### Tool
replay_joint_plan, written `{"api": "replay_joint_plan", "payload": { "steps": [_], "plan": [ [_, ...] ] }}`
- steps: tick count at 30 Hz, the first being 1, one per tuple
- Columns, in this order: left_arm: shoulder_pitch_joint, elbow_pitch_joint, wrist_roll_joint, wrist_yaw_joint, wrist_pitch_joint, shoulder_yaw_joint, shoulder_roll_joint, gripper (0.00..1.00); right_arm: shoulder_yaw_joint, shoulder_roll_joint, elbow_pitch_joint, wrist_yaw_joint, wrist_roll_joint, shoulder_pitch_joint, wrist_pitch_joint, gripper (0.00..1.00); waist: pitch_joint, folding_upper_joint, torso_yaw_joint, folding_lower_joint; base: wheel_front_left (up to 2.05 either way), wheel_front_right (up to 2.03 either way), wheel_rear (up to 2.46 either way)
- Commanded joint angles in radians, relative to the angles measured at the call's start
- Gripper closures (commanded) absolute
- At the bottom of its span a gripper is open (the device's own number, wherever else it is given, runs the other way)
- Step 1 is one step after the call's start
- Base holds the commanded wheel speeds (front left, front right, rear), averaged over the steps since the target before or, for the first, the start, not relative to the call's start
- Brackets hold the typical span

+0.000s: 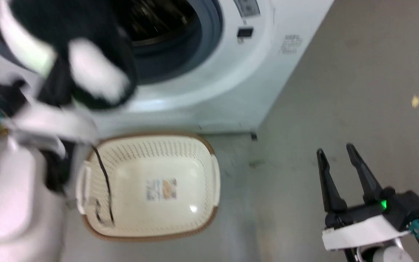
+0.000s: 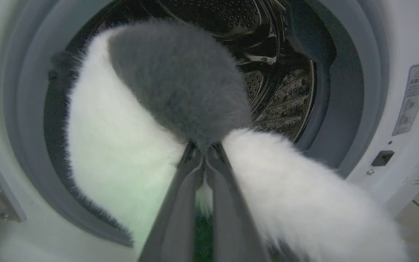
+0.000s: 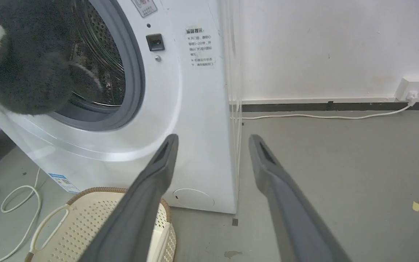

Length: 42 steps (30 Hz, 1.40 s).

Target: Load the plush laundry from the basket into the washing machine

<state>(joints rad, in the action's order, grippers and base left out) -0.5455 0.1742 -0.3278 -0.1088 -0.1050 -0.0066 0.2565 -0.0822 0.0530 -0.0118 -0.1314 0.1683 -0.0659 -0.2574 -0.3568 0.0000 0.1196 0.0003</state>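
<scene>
Grips the plush laundry (image 2: 180, 83) with the left gripper (image 2: 204, 147), jaws clenched on a tuft of grey fur at the middle of the left wrist view. Holds the toy just before the washing machine's (image 2: 376, 43) open mouth. Fluffy white parts spread to lower left and lower right, with the shiny perforated drum (image 2: 286, 98) behind. In the head view, a blurred black-and-white mass at upper left, above the basket (image 1: 202, 156). Basket on the floor (image 1: 340, 72) at lower centre, label on its bottom, thin dark cable (image 1: 106, 178) crossing its left side. At lower right, right gripper (image 1: 335, 149) over bare floor, jaws parted, grasping nothing.
</scene>
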Motion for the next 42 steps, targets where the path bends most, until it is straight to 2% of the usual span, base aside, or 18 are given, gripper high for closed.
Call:
{"api": "replay_joint_plan", "payload": {
  "steps": [1,8,13,21,29,30,31,37,42],
  "plan": [
    [-0.057,0.013,-0.017,-0.004,0.011,0.015,0.015,1.0,-0.006,-0.003,-0.006,0.001,0.01,-0.024,-0.004,0.0,-0.111,0.0,0.073,-0.0003,0.0,0.0,0.0],
    [-0.342,0.148,-0.022,-0.01,0.093,0.031,0.125,1.0,-0.008,-0.003,-0.012,0.001,0.048,-0.077,-0.004,0.0,-0.237,0.0,0.144,-0.0003,0.0,0.0,0.0],
    [-0.534,0.294,0.005,-0.001,0.143,0.013,0.174,1.0,-0.016,-0.003,-0.014,0.001,0.069,-0.098,-0.004,0.0,-0.3,0.0,0.171,-0.0003,0.0,0.0,0.0],
    [-0.711,0.565,0.056,0.008,0.205,-0.042,0.21,1.0,-0.033,-0.003,-0.029,0.001,0.096,-0.127,-0.004,0.0,-0.361,0.0,0.194,-0.0003,0.0,0.0,0.0],
    [-0.771,0.717,0.091,-0.008,0.192,-0.12,0.209,1.0,-0.036,-0.003,-0.027,0.001,0.092,-0.136,-0.004,0.0,-0.371,0.0,0.183,-0.0003,0.0,0.0,0.0],
    [-0.774,0.73,0.092,-0.009,0.18,-0.126,0.206,0.09,-0.036,-0.003,-0.026,0.001,0.089,-0.138,-0.004,0.0,-0.366,0.0,0.18,-0.0003,0.0,0.0,0.0],
    [-0.775,0.743,0.09,-0.01,0.165,-0.128,0.203,0.0,-0.036,-0.003,-0.024,0.001,0.087,-0.139,-0.004,0.0,-0.358,0.0,0.176,-0.0003,0.0,0.0,0.0],
    [-0.751,0.805,0.081,-0.013,0.08,-0.141,0.182,0.0,-0.029,-0.003,-0.02,0.001,0.066,-0.132,-0.004,0.0,-0.292,0.0,0.153,-0.0003,0.0,0.0,0.0],
    [-0.69,0.85,0.059,-0.019,-0.013,-0.164,0.157,0.0,-0.012,-0.003,-0.019,0.001,0.027,-0.106,-0.004,0.0,-0.188,0.0,0.114,-0.0003,0.0,0.0,0.0]
  ]
}}
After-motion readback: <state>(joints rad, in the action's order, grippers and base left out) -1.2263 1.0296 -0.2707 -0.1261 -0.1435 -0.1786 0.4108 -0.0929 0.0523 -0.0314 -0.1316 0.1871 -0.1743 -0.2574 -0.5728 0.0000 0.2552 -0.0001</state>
